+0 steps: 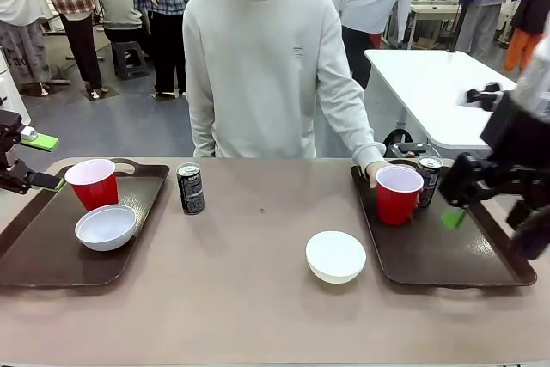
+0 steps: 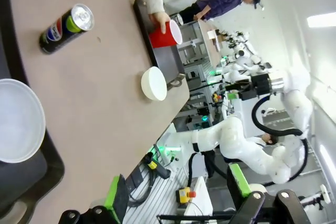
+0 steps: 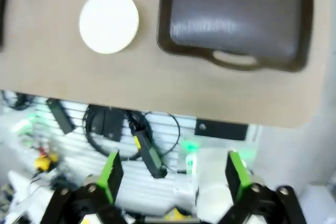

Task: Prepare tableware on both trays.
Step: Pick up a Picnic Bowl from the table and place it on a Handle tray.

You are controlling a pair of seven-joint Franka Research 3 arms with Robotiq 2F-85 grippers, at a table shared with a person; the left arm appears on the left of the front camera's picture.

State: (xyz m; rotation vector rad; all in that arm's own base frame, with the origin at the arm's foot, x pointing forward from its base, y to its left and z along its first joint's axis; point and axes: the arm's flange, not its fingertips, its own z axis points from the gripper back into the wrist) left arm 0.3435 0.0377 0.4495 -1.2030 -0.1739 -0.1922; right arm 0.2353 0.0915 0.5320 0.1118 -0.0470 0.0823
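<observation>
The left tray (image 1: pixel 34 268) carries a red cup (image 1: pixel 93 183) and a white bowl (image 1: pixel 106 227). My left gripper (image 1: pixel 45 162) hangs open at that tray's far left corner, holding nothing. One dark can (image 1: pixel 190 188) stands on the bare table, and a second bowl (image 1: pixel 335 256) sits just left of the right tray (image 1: pixel 455 259). On that tray a person's hand (image 1: pixel 375 169) holds the other red cup (image 1: pixel 399 194), with a second can (image 1: pixel 428 180) behind it. My right gripper (image 1: pixel 454 204) hovers open over the tray, right of the cup. In the right wrist view, the gripper (image 3: pixel 173 171) looks down past the bowl (image 3: pixel 109 22) and tray (image 3: pixel 236 19).
The person stands at the far side, behind the middle of the table. The left wrist view shows the can (image 2: pixel 65 28), the table bowl (image 2: pixel 154 83) and the held cup (image 2: pixel 165 35). A white table (image 1: pixel 438 83) stands behind on the right.
</observation>
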